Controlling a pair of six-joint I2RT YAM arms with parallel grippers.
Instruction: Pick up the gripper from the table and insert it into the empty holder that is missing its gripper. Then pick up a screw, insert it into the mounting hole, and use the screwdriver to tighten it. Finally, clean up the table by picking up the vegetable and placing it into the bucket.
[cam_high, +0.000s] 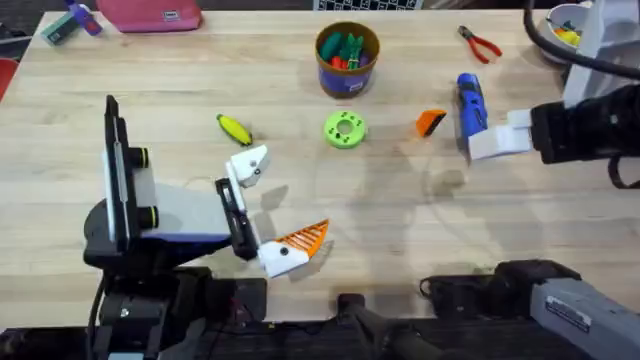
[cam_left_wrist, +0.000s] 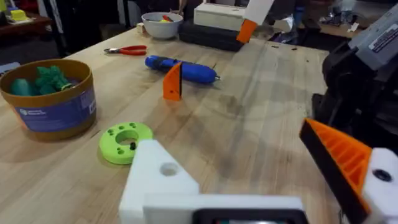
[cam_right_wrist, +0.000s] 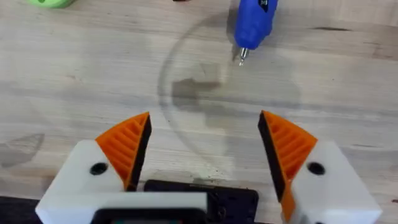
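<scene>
Overhead view: spread right claw (cam_high: 478, 147) partly hiding screwdriver (cam_high: 469, 101); left claw (cam_high: 270, 210) splayed.

Orange ribbed wedge, the gripper (cam_high: 431, 122): loose on table, standing on edge, just beside the screwdriver (cam_high: 469, 102), near right gripper (cam_high: 497, 143).
Screwdriver: blue, pen-shaped, lying flat, metal tip toward right gripper.
Holder (cam_high: 249, 166): white, bare, on left arm; opposite finger has an orange pad.
Vegetable (cam_high: 234, 128): yellow w/ green end, near left gripper (cam_high: 268, 208).
Bucket (cam_high: 347, 58): upright, well beyond both grippers.
</scene>
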